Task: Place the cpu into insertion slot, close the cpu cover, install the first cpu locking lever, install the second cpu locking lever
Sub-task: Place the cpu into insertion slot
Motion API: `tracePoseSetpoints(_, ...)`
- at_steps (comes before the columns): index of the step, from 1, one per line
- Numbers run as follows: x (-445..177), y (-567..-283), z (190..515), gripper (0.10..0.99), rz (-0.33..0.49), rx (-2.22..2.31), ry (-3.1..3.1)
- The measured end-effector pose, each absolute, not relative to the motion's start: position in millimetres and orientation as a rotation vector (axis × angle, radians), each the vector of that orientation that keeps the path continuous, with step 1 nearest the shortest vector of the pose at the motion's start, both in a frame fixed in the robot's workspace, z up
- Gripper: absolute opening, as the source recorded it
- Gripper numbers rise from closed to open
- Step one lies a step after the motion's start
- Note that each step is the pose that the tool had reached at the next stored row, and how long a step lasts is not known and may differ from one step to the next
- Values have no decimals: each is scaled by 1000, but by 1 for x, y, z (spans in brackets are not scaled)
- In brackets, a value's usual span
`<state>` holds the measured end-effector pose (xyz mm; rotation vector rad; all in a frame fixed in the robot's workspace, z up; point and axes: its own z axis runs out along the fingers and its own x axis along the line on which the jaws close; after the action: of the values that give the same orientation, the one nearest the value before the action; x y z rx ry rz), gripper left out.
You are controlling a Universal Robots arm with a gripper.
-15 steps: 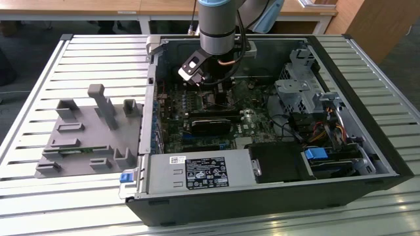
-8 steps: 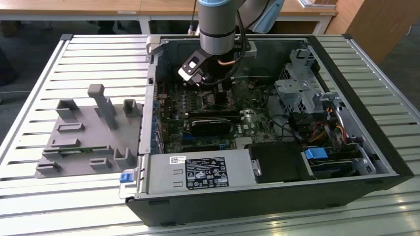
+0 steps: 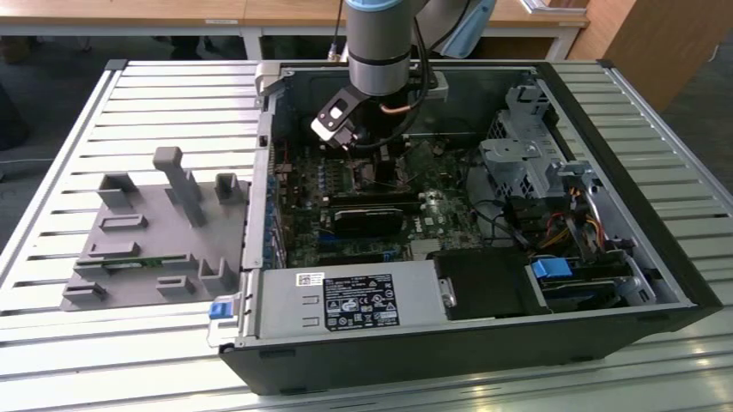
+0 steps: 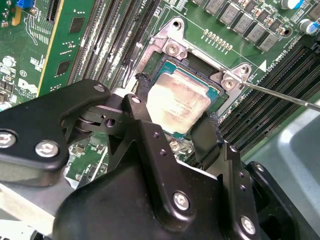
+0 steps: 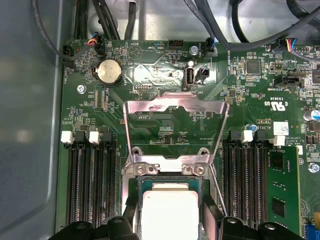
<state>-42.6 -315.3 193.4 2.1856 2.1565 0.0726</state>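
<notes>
On the slatted white metal worktop (image 3: 172,94), at the exterior view's left, a grey moulded plastic holder tray (image 3: 149,240) is laid. Just beside it, toward the exterior view's right, an open black computer case (image 3: 458,365) is set, and the silver-grey robot arm (image 3: 378,43) is seen reaching down into it over the green circuit board (image 5: 100,110). In the second wrist view the black two-fingered claw (image 4: 175,102) is seen open over the small flat square cpu with the dull silver-tan face (image 4: 182,97), a finger (image 4: 140,87) being set beyond each of two opposite edges. The cpu is lodged within the square silver-and-black-rimmed insertion slot (image 5: 170,172). The thin square silver metal cpu cover (image 5: 175,106) is swung open and stands back from the slot, bare board being seen through its window. A thin silver wire locking lever (image 4: 280,96) is seen unlatched, angled away from the slot's corner. Long black memory slots (image 5: 90,185) are ranged on both sides of the slot.
</notes>
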Motion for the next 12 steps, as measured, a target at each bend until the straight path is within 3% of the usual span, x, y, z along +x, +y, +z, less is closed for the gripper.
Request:
tracePoseSetpoints(3, -43, -315, 196, 612, 72, 2186, 2157)
tracePoseSetpoints(4, -43, -315, 199, 537, 69, 2187, 2158)
tracePoseSetpoints(8, -42, -315, 202, 451, 62, 2191, 2162)
tracePoseSetpoints(10, -42, -315, 204, 333, 60, 2192, 2162)
tracePoseSetpoints(11, -42, -315, 204, 333, 60, 2192, 2162)
tracePoseSetpoints(12, -42, -315, 204, 275, 60, 2192, 2163)
